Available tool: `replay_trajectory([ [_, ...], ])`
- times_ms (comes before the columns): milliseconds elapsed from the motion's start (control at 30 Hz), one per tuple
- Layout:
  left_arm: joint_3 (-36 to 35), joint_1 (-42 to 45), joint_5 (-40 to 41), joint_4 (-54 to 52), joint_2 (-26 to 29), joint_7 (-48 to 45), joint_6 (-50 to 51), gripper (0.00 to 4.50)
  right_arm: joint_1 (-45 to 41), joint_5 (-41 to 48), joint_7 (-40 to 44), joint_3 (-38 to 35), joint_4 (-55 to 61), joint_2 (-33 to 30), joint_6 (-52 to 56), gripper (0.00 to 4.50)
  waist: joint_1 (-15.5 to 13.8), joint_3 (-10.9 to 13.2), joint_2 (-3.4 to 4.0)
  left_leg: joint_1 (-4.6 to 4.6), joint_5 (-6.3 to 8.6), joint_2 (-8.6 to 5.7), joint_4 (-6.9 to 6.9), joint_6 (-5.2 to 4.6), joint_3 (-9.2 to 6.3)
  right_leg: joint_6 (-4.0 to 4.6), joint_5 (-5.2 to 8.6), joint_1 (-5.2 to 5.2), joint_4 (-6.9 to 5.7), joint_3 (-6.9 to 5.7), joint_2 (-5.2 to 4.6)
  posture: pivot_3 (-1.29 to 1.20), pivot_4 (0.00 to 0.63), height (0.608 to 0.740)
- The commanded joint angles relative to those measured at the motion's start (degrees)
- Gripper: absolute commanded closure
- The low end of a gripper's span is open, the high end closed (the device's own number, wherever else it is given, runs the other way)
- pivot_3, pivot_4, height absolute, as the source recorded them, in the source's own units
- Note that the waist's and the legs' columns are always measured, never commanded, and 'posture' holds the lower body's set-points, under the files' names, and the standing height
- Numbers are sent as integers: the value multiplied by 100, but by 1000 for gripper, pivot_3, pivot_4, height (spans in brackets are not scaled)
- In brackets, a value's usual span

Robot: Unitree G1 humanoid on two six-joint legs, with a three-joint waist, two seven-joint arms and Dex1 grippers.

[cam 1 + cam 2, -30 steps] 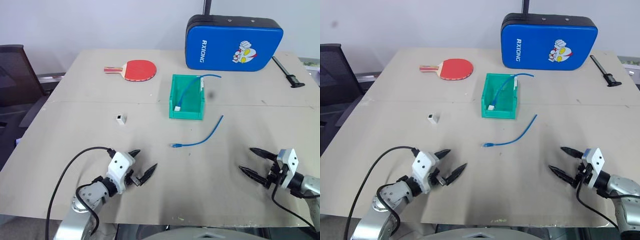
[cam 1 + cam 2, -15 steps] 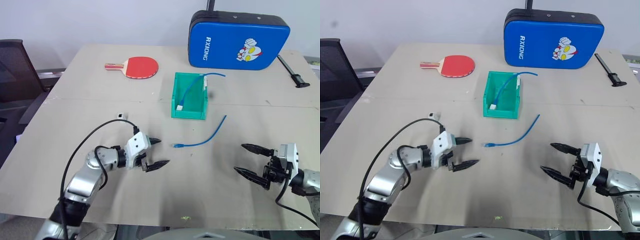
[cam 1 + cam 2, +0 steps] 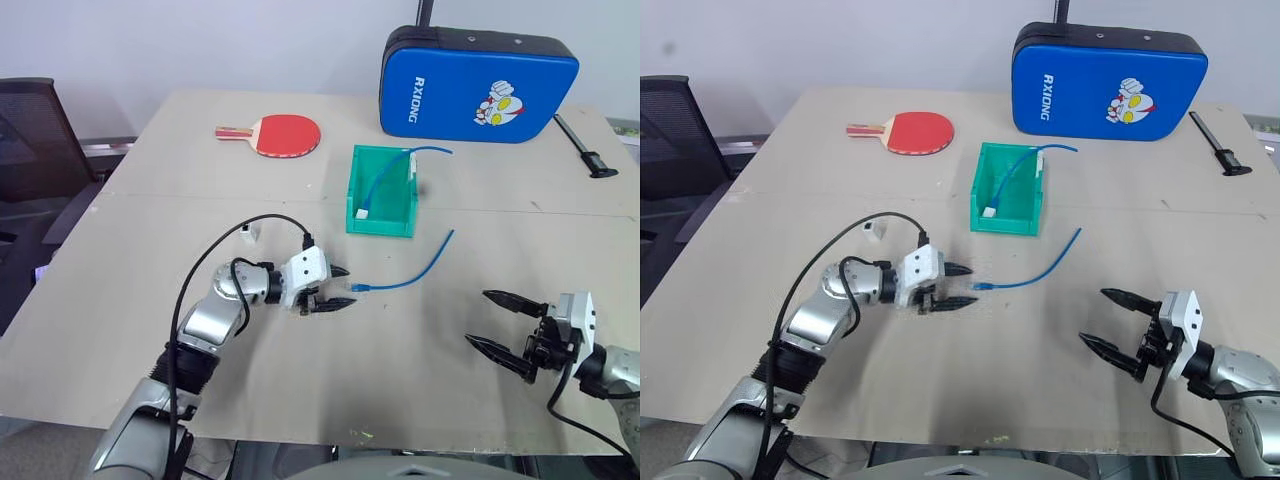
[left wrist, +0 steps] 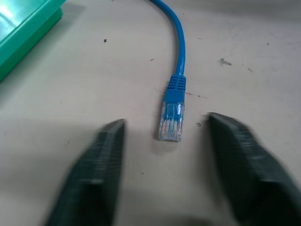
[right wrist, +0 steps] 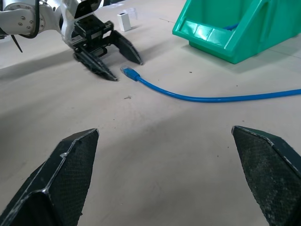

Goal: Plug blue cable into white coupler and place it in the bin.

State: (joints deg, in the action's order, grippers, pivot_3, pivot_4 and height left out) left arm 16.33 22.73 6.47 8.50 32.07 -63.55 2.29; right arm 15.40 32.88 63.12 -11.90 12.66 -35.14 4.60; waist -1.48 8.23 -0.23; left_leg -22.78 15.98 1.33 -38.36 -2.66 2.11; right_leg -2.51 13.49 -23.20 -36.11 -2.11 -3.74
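Your left claw [image 3: 335, 290] sits low over the desk [image 3: 150, 330], fingers partly apart and holding nothing. The clear plug end of the blue cable [image 3: 405, 277] lies just off its tips, at about 3 o'clock, in line with the gap; the left wrist view shows the plug between the two fingers [image 4: 96, 165], touching neither. From there the cable runs on toward 2 o'clock, lying flat on the desk. The white coupler [image 3: 246, 233] rests behind your left arm, near 10 o'clock of the claw, apart from it. The bin [image 3: 381, 222] stands near 1 o'clock, a twin blue cable [image 3: 378, 184] lying in it. Your right claw [image 3: 508, 324] hangs wide open and empty, well apart, at 4 o'clock.
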Motion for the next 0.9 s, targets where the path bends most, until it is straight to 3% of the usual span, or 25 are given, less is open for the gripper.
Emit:
replay_trajectory([
  [33,146,-10,-143,56,47,-161,-54,3413,53,24,-68,-58,286,14,-43,0,2,0,0,0,0,0,0,0,0,0,0,0,-2,1,1,0,150,729],
  [100,152,-31,-129,21,46,-189,-9,4427,78,8,-89,-50,304,6,-18,0,2,-1,0,2,0,0,0,0,0,0,0,0,-5,2,2,0,150,729],
  [133,129,-50,-85,-9,32,-193,26,4473,95,29,-84,-32,324,0,22,0,3,-1,0,3,0,0,-1,0,0,0,0,0,-9,2,2,0,150,729],
  [300,-465,-127,1440,-1111,-262,-218,1640,4473,240,646,-174,245,855,102,795,0,12,8,-13,2,0,3,-4,0,-4,-1,1,-1,-23,2,-1,0,150,729],
  [467,-1087,-121,3148,-2124,-662,297,3455,4473,-135,1930,-1358,551,1598,415,2388,0,69,22,-34,3,0,4,-17,1,-20,-1,1,-1,-49,6,-15,0,150,729],
  [633,-1113,-239,3565,-2459,-737,541,4000,4473,-843,3192,-2159,578,1759,848,3130,0,74,22,-37,17,-2,1,-21,2,-24,1,1,-1,-65,20,-4,0,150,729],
  [900,-1157,-149,3830,-2492,-1183,1015,4107,4473,-1622,3457,-2546,735,1496,1165,3491,0,55,26,-44,7,-2,-7,-25,2,-25,0,1,-1,-61,20,4,0,150,729],
])
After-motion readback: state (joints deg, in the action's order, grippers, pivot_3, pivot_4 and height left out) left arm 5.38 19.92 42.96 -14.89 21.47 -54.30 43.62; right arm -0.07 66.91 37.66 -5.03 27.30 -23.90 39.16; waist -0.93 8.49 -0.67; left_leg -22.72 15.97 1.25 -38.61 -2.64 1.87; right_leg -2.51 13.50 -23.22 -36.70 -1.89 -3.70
